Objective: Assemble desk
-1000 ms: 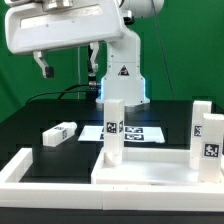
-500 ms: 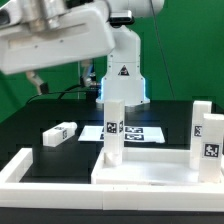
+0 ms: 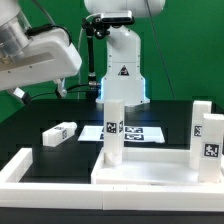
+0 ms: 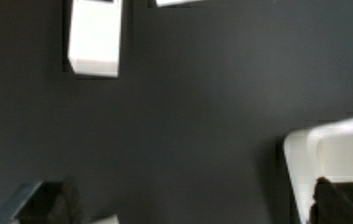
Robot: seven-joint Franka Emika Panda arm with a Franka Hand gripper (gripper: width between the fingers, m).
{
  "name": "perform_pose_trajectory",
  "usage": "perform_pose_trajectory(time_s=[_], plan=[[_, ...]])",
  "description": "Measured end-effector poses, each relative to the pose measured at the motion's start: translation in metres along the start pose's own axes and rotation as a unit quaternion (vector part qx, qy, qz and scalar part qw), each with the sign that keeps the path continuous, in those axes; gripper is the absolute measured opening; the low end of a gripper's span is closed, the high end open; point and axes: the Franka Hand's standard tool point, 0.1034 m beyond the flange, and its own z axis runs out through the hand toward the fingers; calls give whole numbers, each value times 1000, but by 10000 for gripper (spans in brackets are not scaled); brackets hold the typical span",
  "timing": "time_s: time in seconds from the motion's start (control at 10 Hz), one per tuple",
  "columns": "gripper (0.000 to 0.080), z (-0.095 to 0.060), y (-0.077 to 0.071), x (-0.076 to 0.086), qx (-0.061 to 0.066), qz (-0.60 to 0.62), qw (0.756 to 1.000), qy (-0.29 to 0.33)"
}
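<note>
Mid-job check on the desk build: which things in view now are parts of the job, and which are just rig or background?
Job parts:
- tabletop slab
- leg block standing on the slab
- leg block at the exterior view's right
- loose leg block lying on the table

Not parts:
- marker board
- white border rail
- green backdrop

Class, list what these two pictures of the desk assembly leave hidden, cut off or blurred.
- Gripper: exterior view, body cropped at the left edge; wrist view shows only dark fingertips, so jaw state unclear.
- Tabletop: right edge crops it.
- Right leg block: right edge crops it.
- Leg block: wrist view, cropped, blurred.
</note>
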Motion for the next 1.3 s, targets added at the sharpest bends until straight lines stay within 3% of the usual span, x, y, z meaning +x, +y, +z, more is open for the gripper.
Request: perform_pose_trajectory(time_s=[0.3,0.5,0.6,1.0,1.1,1.3], plan=[[649,12,8,-2,-6,6,997,-78],[649,46,33,-7,-4,34,993,-109],[649,55,38,-10,-4,56,991,-118],[649,56,38,-9,-1,61,991,-116],[649,71,43,-14,7,77,989,-128],[649,98,50,-17,6,93,984,-153]])
